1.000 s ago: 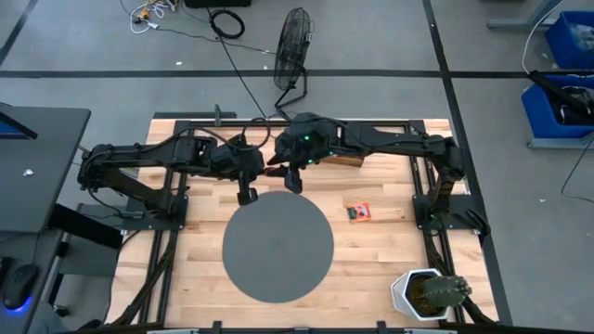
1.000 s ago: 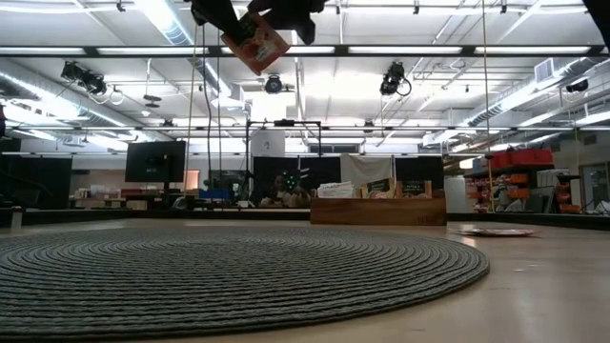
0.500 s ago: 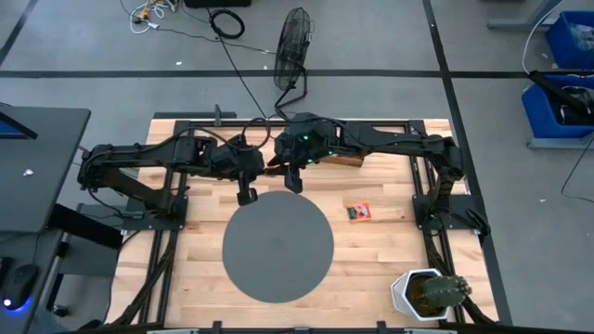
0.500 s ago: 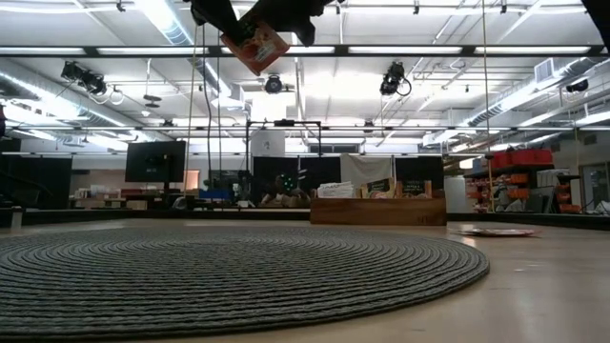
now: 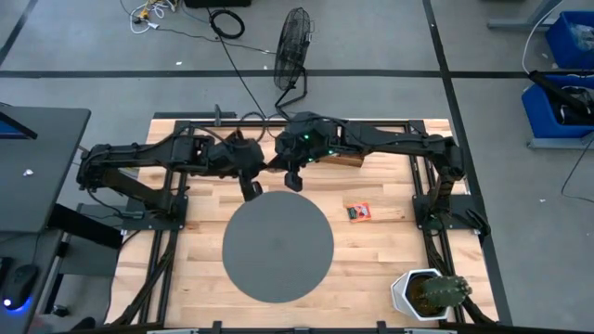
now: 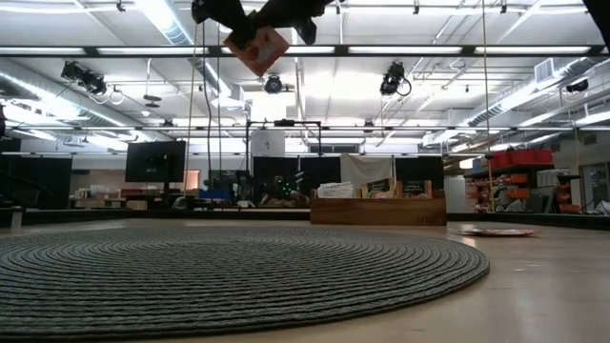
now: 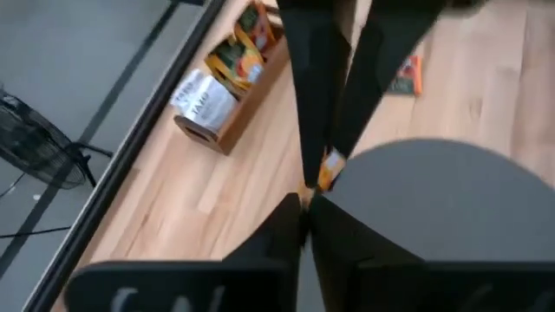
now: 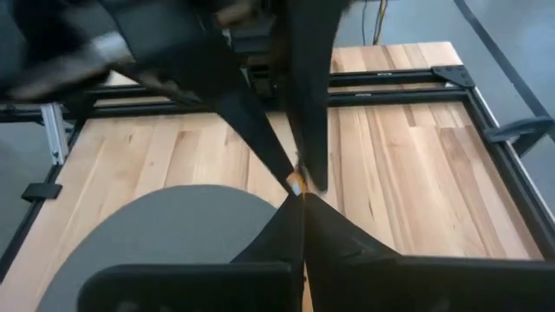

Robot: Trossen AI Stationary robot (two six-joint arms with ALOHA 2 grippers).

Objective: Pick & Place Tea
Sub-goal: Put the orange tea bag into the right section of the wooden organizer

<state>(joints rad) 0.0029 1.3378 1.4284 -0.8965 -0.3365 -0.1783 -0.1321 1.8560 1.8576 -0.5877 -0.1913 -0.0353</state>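
Observation:
One orange tea packet hangs high above the far edge of the grey round mat, between my two grippers. My left gripper comes from the table's left and my right gripper from its right. Their fingertips meet at the packet and only my right gripper is shut on it. In each wrist view only a small orange bit shows between the dark fingers. A second packet lies flat on the wood to the right of the mat. My left gripper is just letting go of the packet's edge, slanting down from the table's left. The packet is lifted clear of the mat and tilted. My right gripper pinches the packet's other side at its fingertips, slanting down from the table's right; the packet hangs below it.
A wooden box with more tea packets stands at the table's far edge behind the grippers. A potted cactus stands at the near right corner. Black frame rails run along the table's sides.
My left gripper has turned at the wrist and shifted a little toward the far right, closer to my right gripper. The packet has kept about the same slant while staying at the same height above the mat.

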